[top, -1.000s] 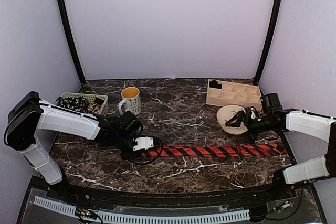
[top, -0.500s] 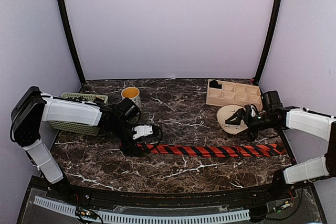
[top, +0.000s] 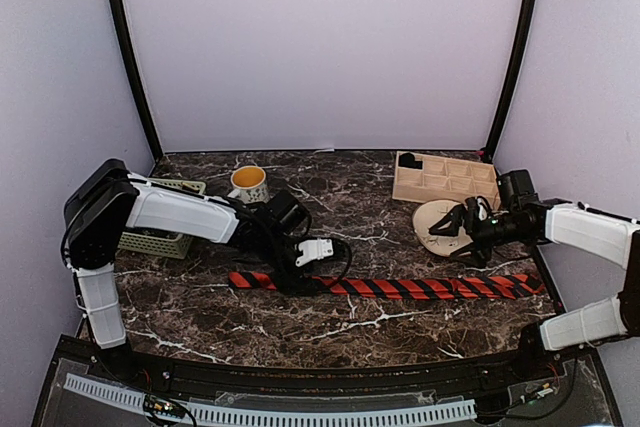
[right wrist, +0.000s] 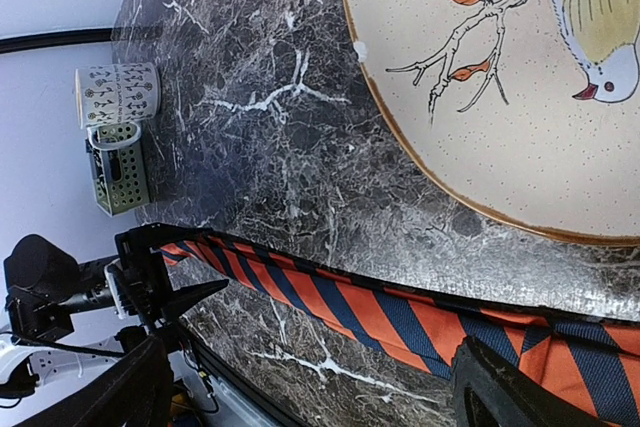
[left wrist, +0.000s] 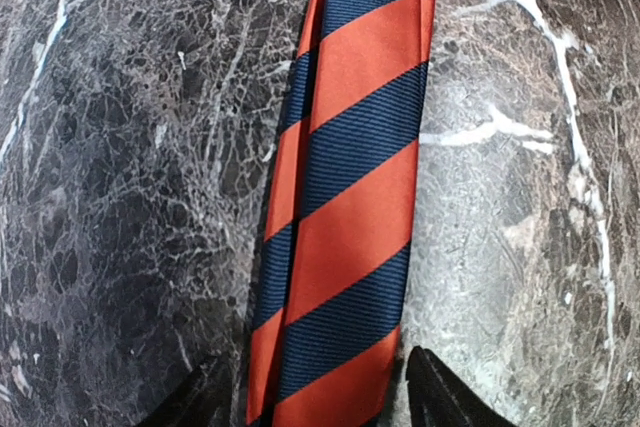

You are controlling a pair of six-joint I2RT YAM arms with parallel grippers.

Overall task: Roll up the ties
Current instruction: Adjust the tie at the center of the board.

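The left gripper (top: 293,279) is open. In its wrist view the two fingertips (left wrist: 195,402) stand one on each side of the tie (left wrist: 350,197), just beside its edges. I cannot tell if they touch the cloth, and they do not pinch it. The right gripper (top: 460,227) is open wide and holds nothing. Its fingers (right wrist: 500,392) show far apart at the bottom of the right wrist view.

In the top view the left arm reaches from its base at 8 o'clock toward the middle of the table (top: 340,197). The wrist bends down, so the gripper sits low over the tie. The right arm comes in from 3 o'clock and points toward 9 o'clock, with its gripper over the plate (top: 428,215).

The tie lies flat and unrolled on the front half of the table, in a straight line from 9 to 3 o'clock. It has bold red and dark diagonal stripes. A short end sticks out at 9 o'clock from the left gripper, and the wide end lies at 4 o'clock from the plate. A mug (top: 249,188) and a basket (top: 150,244) stand at 10 o'clock, and a wooden box (top: 445,179) at 2 o'clock.
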